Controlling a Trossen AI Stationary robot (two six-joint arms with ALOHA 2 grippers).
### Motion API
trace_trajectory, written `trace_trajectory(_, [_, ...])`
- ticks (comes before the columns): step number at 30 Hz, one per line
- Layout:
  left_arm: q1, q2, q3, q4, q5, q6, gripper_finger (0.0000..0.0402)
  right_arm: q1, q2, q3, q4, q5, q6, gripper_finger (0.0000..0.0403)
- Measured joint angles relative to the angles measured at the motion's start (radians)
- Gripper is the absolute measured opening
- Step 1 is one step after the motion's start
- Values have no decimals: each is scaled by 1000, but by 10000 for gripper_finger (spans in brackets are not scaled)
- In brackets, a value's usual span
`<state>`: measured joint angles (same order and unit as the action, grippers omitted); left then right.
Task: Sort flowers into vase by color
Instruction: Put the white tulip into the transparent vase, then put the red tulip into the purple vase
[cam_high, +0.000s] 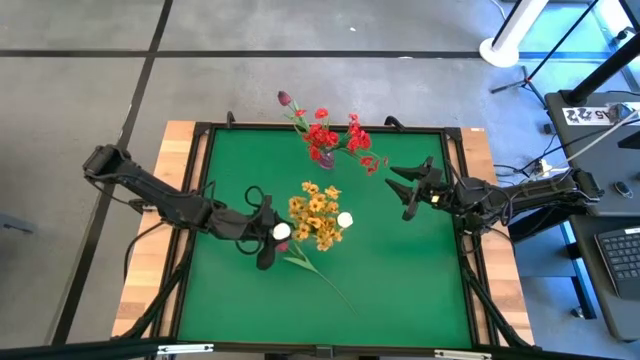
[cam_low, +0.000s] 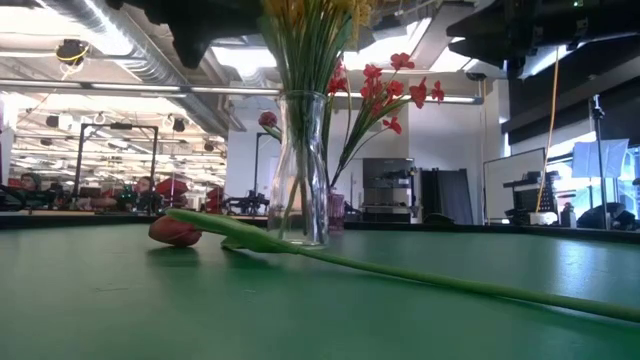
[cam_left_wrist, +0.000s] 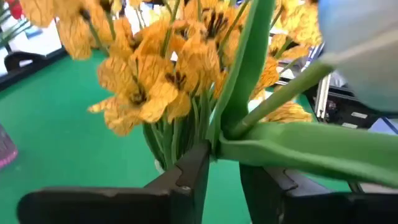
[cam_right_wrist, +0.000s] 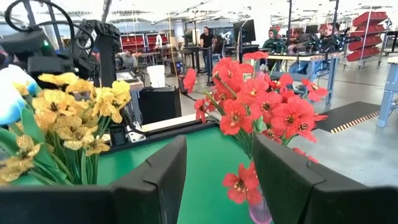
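Observation:
A clear glass vase (cam_low: 300, 170) holds yellow flowers (cam_high: 318, 212) and a white bud (cam_high: 345, 220). Farther back, a small pink vase (cam_low: 336, 210) holds red flowers (cam_high: 338, 138) and a maroon bud (cam_high: 283, 98). A maroon tulip lies flat on the mat, its bud (cam_low: 175, 232) left of the glass vase and its stem (cam_high: 325, 280) running toward the near edge. My left gripper (cam_high: 268, 236) is beside the yellow bunch, opening to let go of a white flower (cam_high: 283, 231). My right gripper (cam_high: 405, 190) hovers open, right of both vases. My left gripper's fingers stand apart at the white flower's green stem (cam_left_wrist: 219, 140) where a broad leaf (cam_left_wrist: 311, 152) branches off. The stem passes between the two fingers (cam_left_wrist: 193, 171) and rises to the white bud (cam_left_wrist: 360, 56), which is close to the yellow blossoms. The stem's lower end is hidden.
The green mat (cam_high: 400, 290) sits inside a dark frame with wooden borders (cam_high: 150, 260). Open mat lies at the near right and far left. The two vases stand close together near the centre and far edge. People and benches show in the room beyond.

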<state>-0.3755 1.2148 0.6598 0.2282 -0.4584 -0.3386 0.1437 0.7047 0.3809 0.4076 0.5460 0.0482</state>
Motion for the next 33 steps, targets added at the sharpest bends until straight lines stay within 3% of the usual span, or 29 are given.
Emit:
trace_trajectory(15, [1,0,0,-59,7,-58,211,0,0,0,13,0,2,182])
trace_trajectory(26, [0,0,0,-264,7,-177,219,0,0,0,12,-18,-5,182])
trace_trajectory(33, [-8,-93,0,-481,4,-310,219,1,-4,14,-21,-198,-56,182])
